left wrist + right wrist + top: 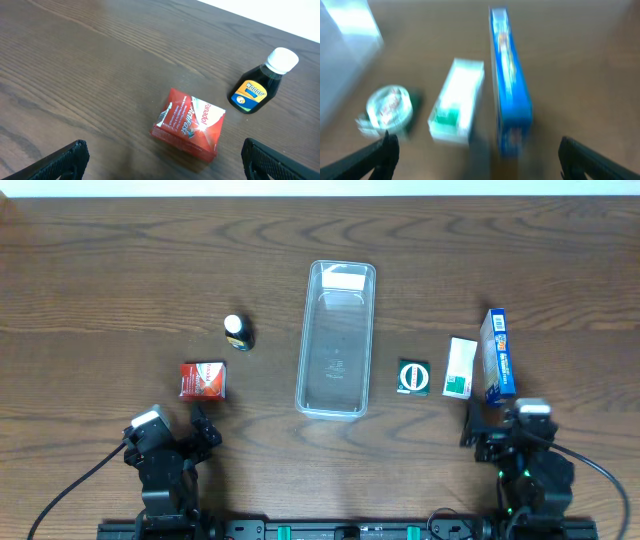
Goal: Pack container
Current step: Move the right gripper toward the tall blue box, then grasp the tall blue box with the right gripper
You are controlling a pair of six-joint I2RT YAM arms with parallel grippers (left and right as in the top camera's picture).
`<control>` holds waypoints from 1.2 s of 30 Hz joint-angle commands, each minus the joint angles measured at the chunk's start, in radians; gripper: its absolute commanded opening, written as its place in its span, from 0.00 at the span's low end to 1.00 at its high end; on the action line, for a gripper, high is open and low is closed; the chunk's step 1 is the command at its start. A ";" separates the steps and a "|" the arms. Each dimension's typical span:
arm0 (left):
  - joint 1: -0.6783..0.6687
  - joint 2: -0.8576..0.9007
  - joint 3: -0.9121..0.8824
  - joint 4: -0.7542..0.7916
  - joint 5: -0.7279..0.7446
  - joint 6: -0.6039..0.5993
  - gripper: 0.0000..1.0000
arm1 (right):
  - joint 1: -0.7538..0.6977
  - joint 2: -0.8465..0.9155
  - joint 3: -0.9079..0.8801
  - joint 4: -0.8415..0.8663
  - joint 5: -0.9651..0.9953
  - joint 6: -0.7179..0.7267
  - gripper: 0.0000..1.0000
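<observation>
Overhead: the container sits empty at centre frame, with both arms at the bottom edge. It looks light, thin-walled and slick, so it is probably best pinched over a long rim.

Left wrist: the left gripper has its fingers spread wide, with the red box just ahead.

Right wrist, blurred: the right gripper also has its fingers apart, and the container is a pale smear at upper left.

One clear container; one red box; one bottle; one green tin; one green-white box; one blue box.
</observation>
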 commanded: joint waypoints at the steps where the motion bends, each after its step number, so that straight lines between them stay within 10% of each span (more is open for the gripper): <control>1: -0.002 -0.006 -0.019 0.005 -0.009 0.017 0.98 | 0.008 -0.008 0.005 0.139 -0.136 0.165 0.99; 15: -0.002 -0.006 -0.019 0.005 -0.009 0.017 0.98 | 0.008 0.068 0.045 0.354 -0.182 0.307 0.99; 31: -0.002 -0.006 -0.019 0.005 -0.009 0.017 0.98 | 0.007 1.175 1.105 -0.437 -0.013 0.072 0.99; 36: -0.002 -0.006 -0.019 0.005 -0.009 0.017 0.98 | -0.021 1.331 1.168 -0.490 0.003 0.073 0.99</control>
